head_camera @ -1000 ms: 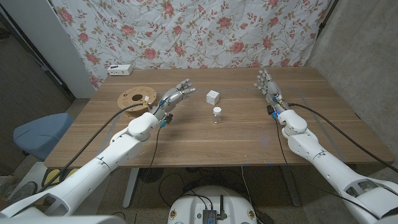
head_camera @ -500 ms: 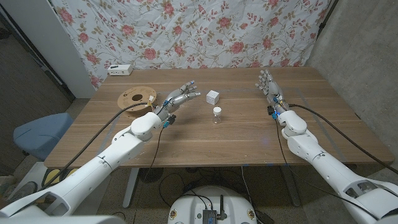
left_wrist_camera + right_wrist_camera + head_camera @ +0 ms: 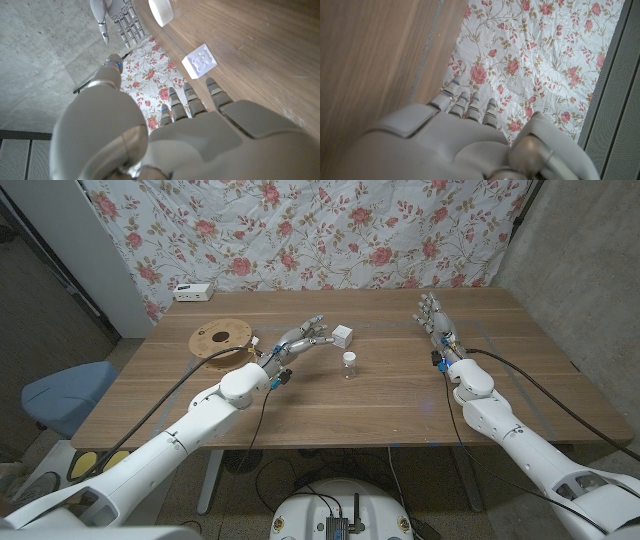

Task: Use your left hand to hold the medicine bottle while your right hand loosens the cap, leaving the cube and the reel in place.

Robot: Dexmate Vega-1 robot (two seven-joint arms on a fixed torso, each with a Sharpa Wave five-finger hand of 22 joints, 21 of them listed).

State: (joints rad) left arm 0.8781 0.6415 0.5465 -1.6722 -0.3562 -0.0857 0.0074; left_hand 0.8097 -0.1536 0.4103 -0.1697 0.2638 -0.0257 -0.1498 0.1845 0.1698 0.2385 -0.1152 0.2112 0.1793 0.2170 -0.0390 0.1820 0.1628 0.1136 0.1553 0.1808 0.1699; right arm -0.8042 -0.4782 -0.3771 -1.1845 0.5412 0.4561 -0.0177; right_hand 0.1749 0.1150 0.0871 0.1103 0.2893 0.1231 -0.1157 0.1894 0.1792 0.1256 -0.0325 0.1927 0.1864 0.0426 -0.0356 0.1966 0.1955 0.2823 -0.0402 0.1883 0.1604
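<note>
While the left hand [image 3: 303,337] hangs spread beside the cube [image 3: 342,335], it should curl round the bottle [image 3: 349,363] without nudging that cube; right hand [image 3: 431,313] waits, fingers apart.

text: none readable | cube [image 3: 199,60]: embossed looping emblem on its face, no letters | bottle [image 3: 349,364]: no legible label | reel [image 3: 220,338]: no legible print

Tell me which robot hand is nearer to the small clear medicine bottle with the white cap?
Left. The left hand is open just beside the medicine bottle, near the white cube; the right hand is far off, open.
</note>
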